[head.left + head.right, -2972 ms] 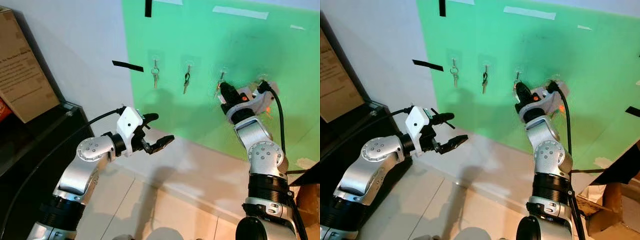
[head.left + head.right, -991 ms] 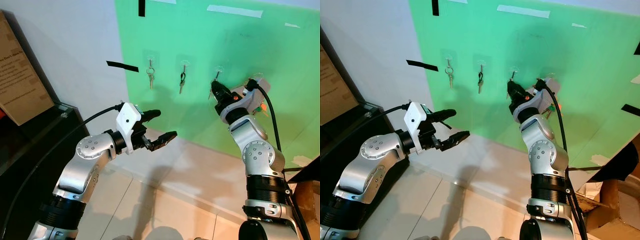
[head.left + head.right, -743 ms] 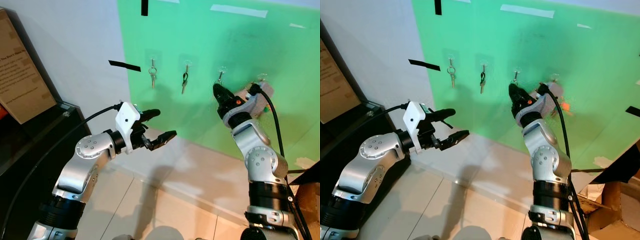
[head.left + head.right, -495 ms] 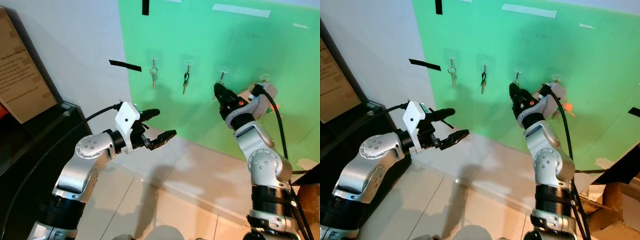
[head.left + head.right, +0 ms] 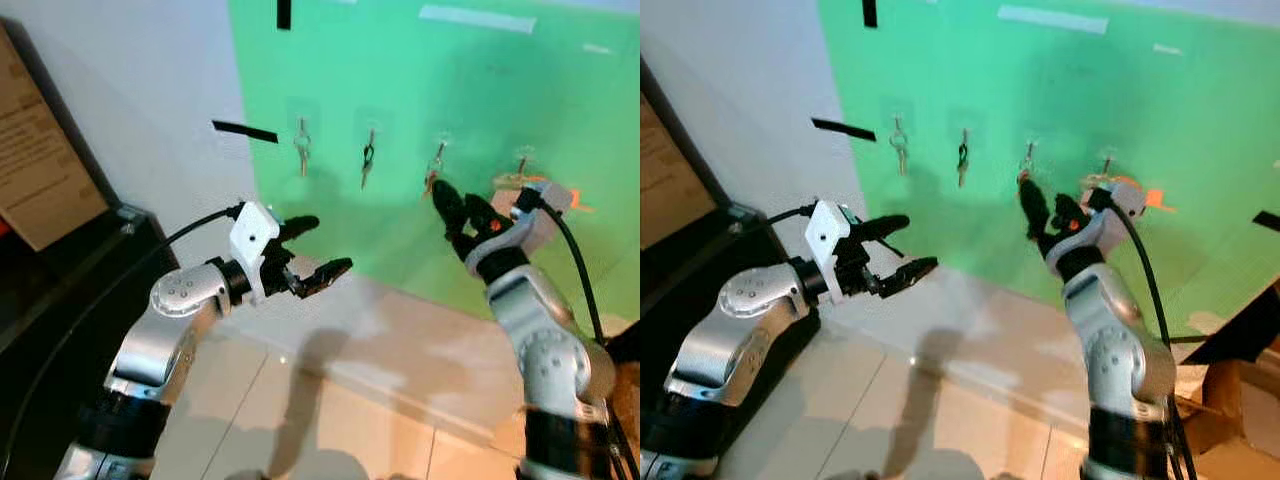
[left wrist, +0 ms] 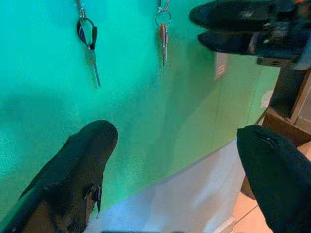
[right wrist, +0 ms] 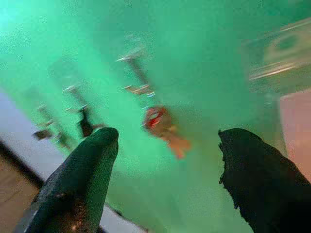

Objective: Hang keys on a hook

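Several clear hooks sit in a row on the green wall panel (image 5: 470, 90). Keys hang from them: a silver set (image 5: 302, 152), a dark key (image 5: 367, 162) and a red-headed key (image 7: 160, 122). The hook further right (image 5: 520, 166) is blurred, so its load is unclear. My right gripper (image 5: 452, 203) is open and holds nothing. It stands a short way off the wall, facing the red-headed key. My left gripper (image 5: 325, 245) is open and holds nothing. It is held out lower and to the left, pointing at the wall.
A cardboard box (image 5: 40, 150) leans on a black cabinet (image 5: 60, 300) at the left. Black tape strips (image 5: 245, 131) mark the wall. More cardboard (image 5: 1240, 400) lies at the lower right. Pale floor tiles (image 5: 330, 410) run along the wall's foot.
My right gripper has drawn back from the hooks, a little down and to the right. The left arm has held its pose. The picture is now blurred.
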Robot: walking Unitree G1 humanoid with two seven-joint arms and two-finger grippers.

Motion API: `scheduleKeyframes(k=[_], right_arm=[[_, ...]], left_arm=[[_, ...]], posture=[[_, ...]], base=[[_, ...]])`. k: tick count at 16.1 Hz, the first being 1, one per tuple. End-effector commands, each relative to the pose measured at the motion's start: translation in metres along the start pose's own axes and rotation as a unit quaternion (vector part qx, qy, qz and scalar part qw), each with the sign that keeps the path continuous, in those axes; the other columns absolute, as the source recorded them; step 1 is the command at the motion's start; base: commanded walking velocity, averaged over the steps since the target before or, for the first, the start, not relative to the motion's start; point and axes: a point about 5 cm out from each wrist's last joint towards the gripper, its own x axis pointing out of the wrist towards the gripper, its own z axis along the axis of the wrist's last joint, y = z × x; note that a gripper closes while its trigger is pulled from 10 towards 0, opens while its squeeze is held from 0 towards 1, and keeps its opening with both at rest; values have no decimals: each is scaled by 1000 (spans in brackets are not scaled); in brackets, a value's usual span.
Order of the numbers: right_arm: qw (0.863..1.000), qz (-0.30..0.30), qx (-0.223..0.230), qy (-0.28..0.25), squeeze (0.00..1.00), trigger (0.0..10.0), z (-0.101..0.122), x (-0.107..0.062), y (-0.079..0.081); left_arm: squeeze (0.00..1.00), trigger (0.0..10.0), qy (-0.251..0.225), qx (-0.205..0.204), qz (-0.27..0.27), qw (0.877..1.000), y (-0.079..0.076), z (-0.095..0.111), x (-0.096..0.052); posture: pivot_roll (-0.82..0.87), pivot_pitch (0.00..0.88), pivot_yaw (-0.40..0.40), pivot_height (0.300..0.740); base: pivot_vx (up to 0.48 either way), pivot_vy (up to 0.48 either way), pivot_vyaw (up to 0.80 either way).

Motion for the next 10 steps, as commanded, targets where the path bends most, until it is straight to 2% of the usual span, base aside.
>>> scheduleKeyframes(k=[1, 3, 4, 6, 7, 8, 9, 10], right_arm=[[1000, 17, -10, 1, 914, 10000, 2, -1, 8], [998, 52, -32, 32, 922, 10000, -9, -10, 20], [995, 56, -51, 59, 925, 10000, -20, -15, 23], [994, 44, -65, 75, 957, 10000, -27, -19, 21], [991, 0, -112, 75, 1000, 10000, -28, -25, 14], [987, -29, -143, 69, 1000, 10000, -27, -28, 9], [985, -55, -151, 70, 1000, 10000, -29, -35, 4], [978, -74, -182, 69, 1000, 10000, -31, -43, 0]], left_arm=[[0, 10000, -8, 6, 7, 1000, 1, 5, -2], [0, 10000, -7, 5, 25, 1000, 2, 2, -6], [0, 10000, -5, 5, 32, 999, 2, 0, -6], [0, 10000, -4, 4, 49, 999, 3, -1, -9], [0, 10000, 5, 9, 92, 996, 5, -7, -17], [0, 10000, 13, 12, 112, 994, 6, -12, -21], [0, 10000, 27, 17, 130, 991, 7, -17, -24], [0, 10000, 39, 18, 147, 988, 8, -22, -27]], posture=[[-65, 0, 37, 740], [-66, 0, 33, 740], [-62, 0, 29, 740], [-63, 0, 30, 740], [-60, 0, 24, 740], [-60, 0, 23, 740], [-58, 0, 23, 740], [-63, 0, 24, 740]], base=[[0, 0, 0], [0, 0, 0], [0, 0, 0], [0, 0, 0], [0, 0, -544], [0, 0, -544], [0, 0, -800], [0, 0, -800]])
